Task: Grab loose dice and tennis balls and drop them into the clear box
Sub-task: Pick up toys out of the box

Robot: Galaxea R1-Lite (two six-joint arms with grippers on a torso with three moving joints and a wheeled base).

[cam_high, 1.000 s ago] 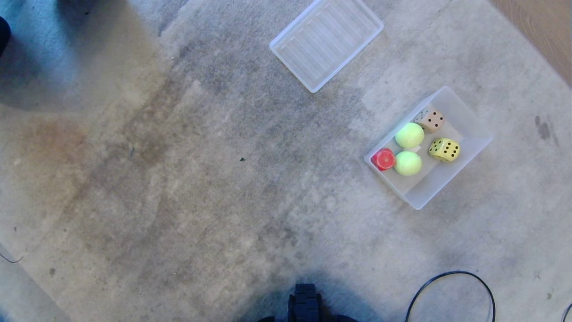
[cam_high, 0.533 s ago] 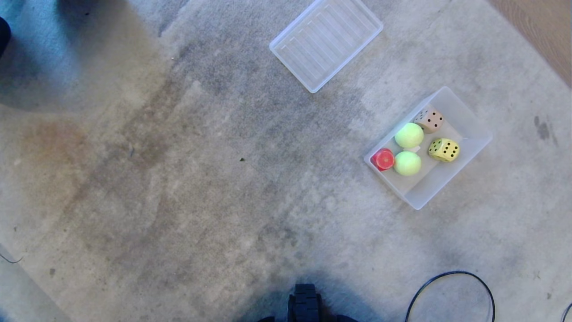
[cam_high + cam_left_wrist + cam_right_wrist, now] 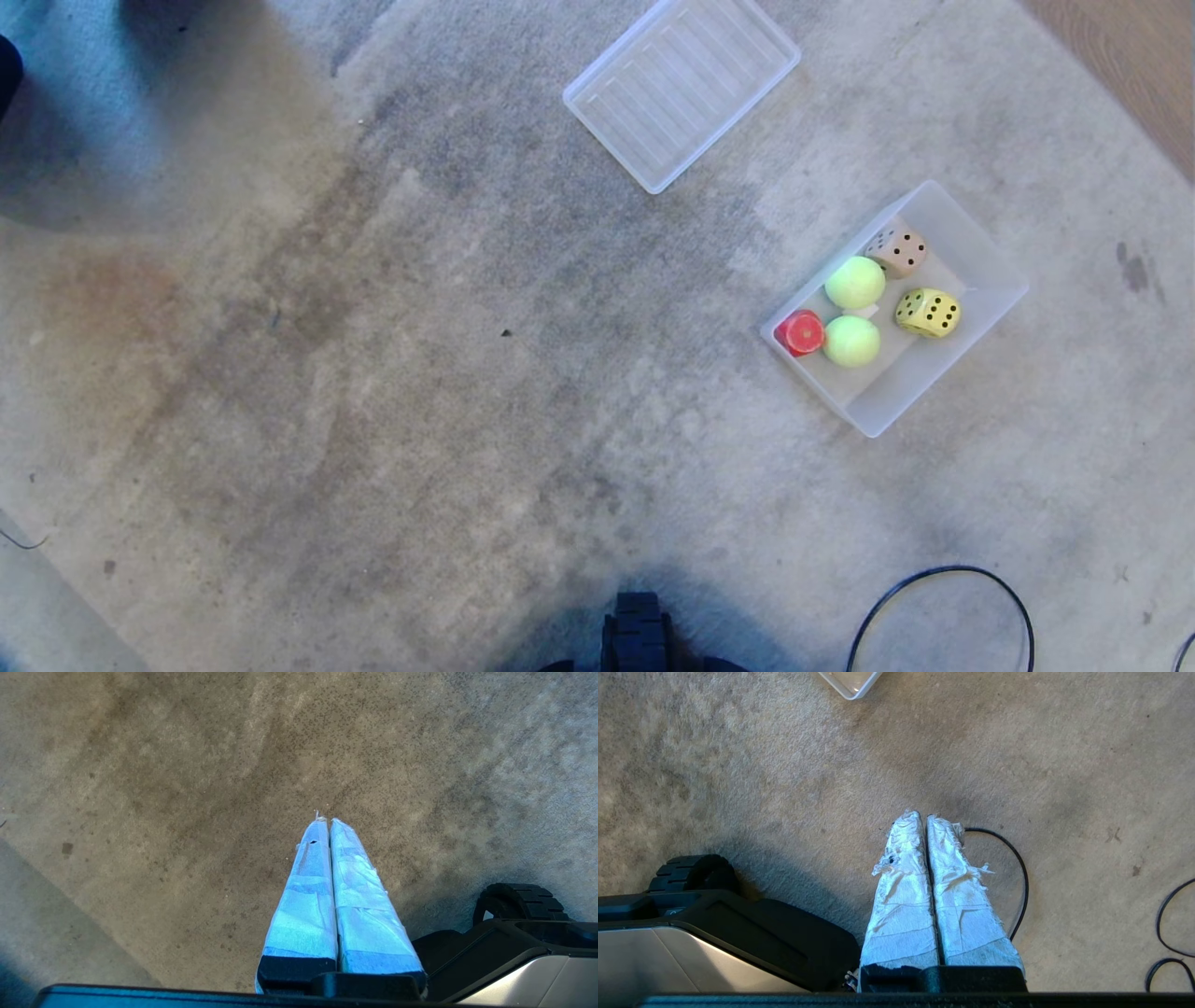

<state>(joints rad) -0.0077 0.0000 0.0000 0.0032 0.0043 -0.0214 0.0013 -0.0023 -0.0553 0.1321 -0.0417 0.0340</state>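
Note:
The clear box sits on the carpet at the right of the head view. Inside it lie two tennis balls, a red die, a yellow die and a beige die. One corner of the clear box also shows in the right wrist view. Neither arm shows in the head view. My left gripper is shut and empty over bare carpet beside the base. My right gripper is shut and empty, well short of the box.
A flat ribbed clear lid lies beyond the box, further away. A black cable loops on the carpet at the near right, under the right gripper. The robot base and wheel sit at the near edge. Wood floor begins at far right.
Nothing in the head view has visibly moved; box, dice and balls stay put.

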